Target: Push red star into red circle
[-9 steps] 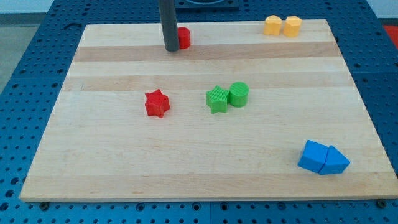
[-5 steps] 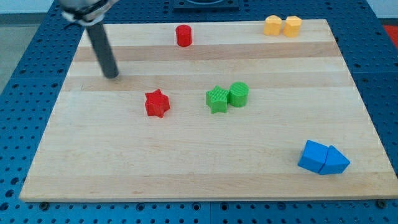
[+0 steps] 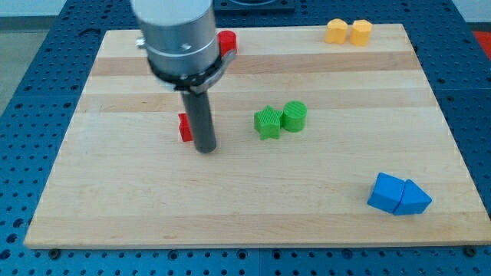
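On the wooden board (image 3: 322, 184), my tip (image 3: 205, 149) hides most of the red star (image 3: 184, 127).

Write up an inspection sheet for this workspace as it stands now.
Surface: wooden board, lying flat on a blue pegboard.
Job's things: red star, mostly hidden behind the rod; red circle near the view's top, partly hidden by the arm.
Clutter: green star touching green cylinder; two yellow blocks side by side at the top right; two blue blocks together at the bottom right.
Grippers: none; my tip sits at the star's lower right, in front of it; contact cannot be told.
Cables: nothing seen.
Surroundings: grey floor beyond the pegboard at the top left, something red at the top right edge.
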